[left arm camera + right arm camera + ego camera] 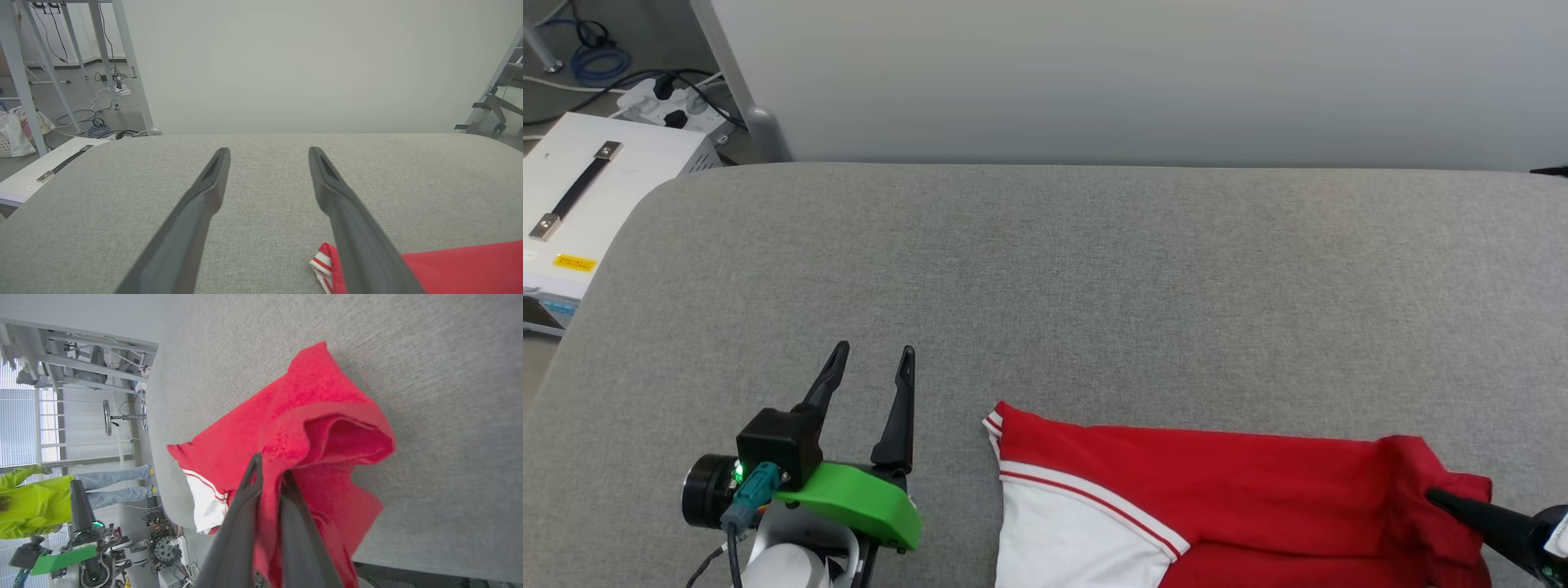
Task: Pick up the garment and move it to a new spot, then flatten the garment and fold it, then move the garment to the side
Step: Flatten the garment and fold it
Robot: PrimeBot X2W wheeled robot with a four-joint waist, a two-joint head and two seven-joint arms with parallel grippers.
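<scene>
Garment (1217,482), red with a white sleeve, lies near right on the grey worktop (1045,269), its bunched edge pinched in my right tool (271,467); my left tool (875,349) stands wide, empty, beside it. Pale wall (1143,73) behind.

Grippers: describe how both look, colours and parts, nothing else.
The left gripper has two long, tapering black fingers, a black boxy block with a green light, a bright green bracket, a teal plug with a dark cable and a pale wrist. The right gripper has similar dark fingers.
</scene>
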